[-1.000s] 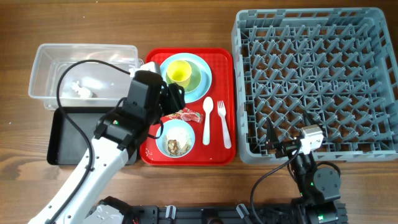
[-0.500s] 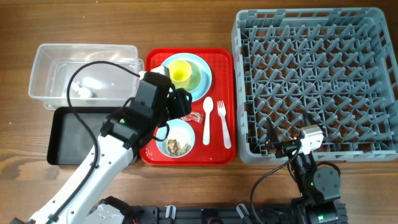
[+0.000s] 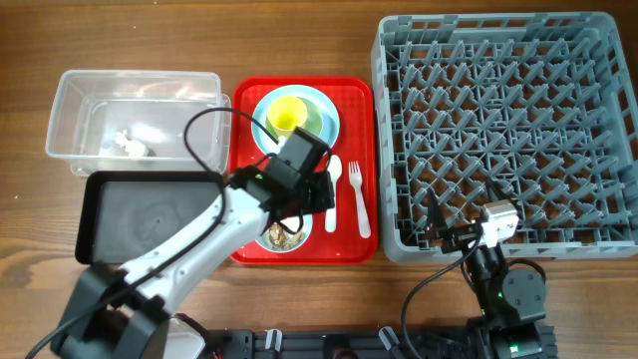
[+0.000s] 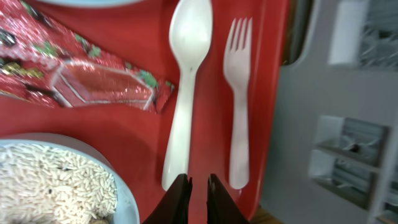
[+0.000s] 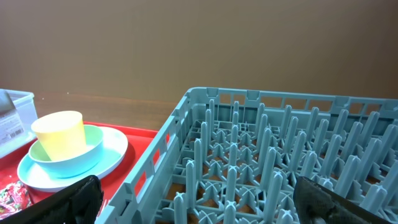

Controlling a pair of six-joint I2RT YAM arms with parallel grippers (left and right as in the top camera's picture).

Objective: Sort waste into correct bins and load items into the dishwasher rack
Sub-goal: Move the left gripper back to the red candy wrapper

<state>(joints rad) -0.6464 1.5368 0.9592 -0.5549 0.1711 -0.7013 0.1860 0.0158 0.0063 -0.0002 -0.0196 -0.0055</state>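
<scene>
In the left wrist view my left gripper (image 4: 198, 180) is shut with nothing in it, above bare red tray between the handle ends of the white spoon (image 4: 186, 93) and fork (image 4: 239, 99). The red wrapper (image 4: 81, 81) lies up-left of it, apart. The small blue bowl (image 4: 56, 186) of scraps is at lower left. The yellow cup (image 3: 287, 115) sits in the green bowl (image 3: 314, 122) on the blue plate (image 3: 261, 103). A paper wad (image 3: 130, 145) lies in the clear tub (image 3: 70, 110). My right gripper (image 5: 199, 196) stands open at the dishwasher rack's (image 3: 384, 130) front edge.
The black tray (image 3: 150, 214) sits in front of the clear tub, left of the red serving tray (image 3: 354, 95). My left arm (image 3: 199, 239) crosses over the black tray and the serving tray's front half, hiding the wrapper from overhead.
The left arm has swung right across the red tray, from near the wrapper to the spoon and fork. Its jaws have closed on nothing. The right arm has not moved.
</scene>
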